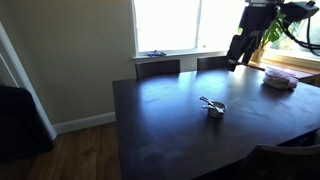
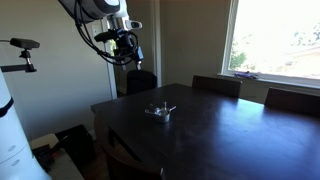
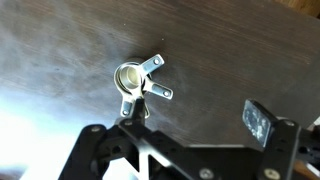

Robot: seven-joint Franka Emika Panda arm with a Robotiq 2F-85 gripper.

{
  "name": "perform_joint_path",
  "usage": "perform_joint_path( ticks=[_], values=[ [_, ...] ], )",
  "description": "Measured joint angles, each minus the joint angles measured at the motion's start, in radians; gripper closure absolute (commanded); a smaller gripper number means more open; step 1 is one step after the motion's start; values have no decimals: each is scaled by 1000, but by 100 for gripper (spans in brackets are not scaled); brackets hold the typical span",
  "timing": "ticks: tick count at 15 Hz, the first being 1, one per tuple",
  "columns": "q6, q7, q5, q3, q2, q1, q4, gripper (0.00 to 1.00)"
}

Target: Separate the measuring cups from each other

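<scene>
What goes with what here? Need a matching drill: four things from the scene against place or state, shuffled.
Things:
1. measuring cups
2. gripper
3. chairs
4. table

Place or state:
a. dark brown top
b. raised in the air, holding nothing
c. nested together mid-table, handles fanned out
d. pushed in on the window side

Pairs: 1-c, 2-b, 3-d, 4-a
</scene>
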Motion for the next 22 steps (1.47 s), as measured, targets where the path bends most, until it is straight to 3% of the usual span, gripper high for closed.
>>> perform_joint_path(
  ticks=[5,15,22],
  values=[
    [46,-38,-57,-37,188,-2,90,0],
    [43,-66,-77,-45,226,-2,115,0],
    [43,-302,-81,-117,403,-29,236,0]
  ],
)
